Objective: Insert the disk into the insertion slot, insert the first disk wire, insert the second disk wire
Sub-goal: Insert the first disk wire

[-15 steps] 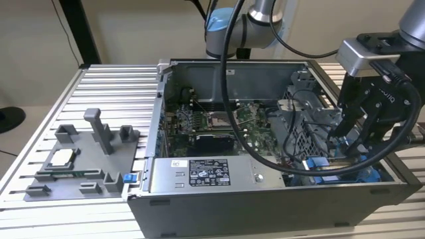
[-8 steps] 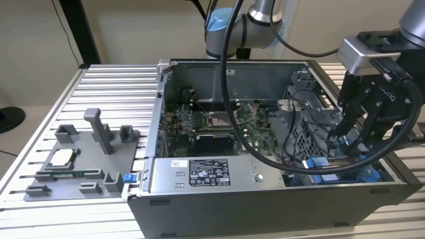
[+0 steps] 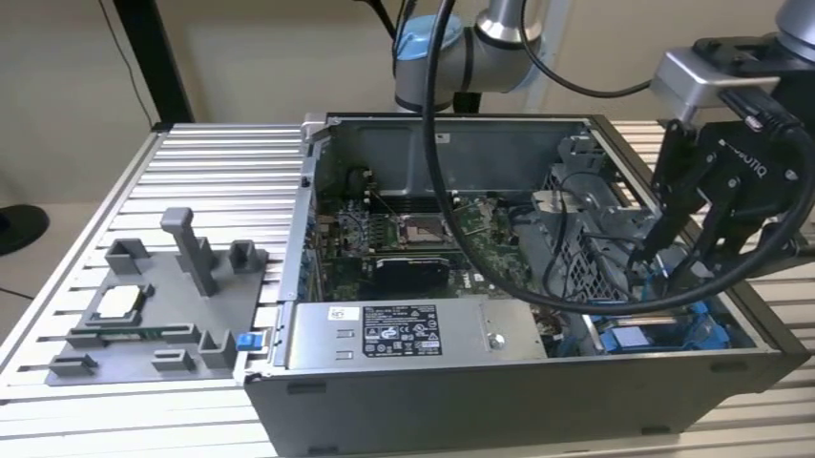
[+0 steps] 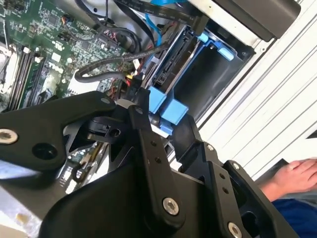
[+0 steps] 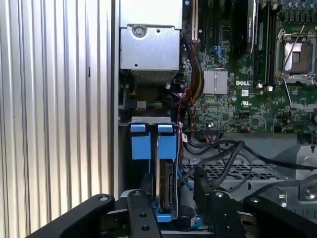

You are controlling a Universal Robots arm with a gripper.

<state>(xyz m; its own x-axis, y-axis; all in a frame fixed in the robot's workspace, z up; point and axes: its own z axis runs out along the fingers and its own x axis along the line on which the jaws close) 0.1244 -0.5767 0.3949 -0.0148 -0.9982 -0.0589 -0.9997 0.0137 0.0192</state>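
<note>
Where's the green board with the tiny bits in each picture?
Exterior view: green board on the floor of the open case, mid-picture.
Second wrist view: green board behind the black cables.
First wrist view: green board past those cables.
Shared landmark: the blue tabs.

On the table [image 3: 217, 162], the fixture tray [image 3: 140, 324] is lying beside the computer case [image 3: 510, 391], at the exterior view's left. Inside, the power-supply box [image 3: 407, 334] is lying along the near edge; the disk [image 5: 167, 186] is standing in the insertion slot [image 3: 694, 329] at the near corner, exterior view's right.
</note>
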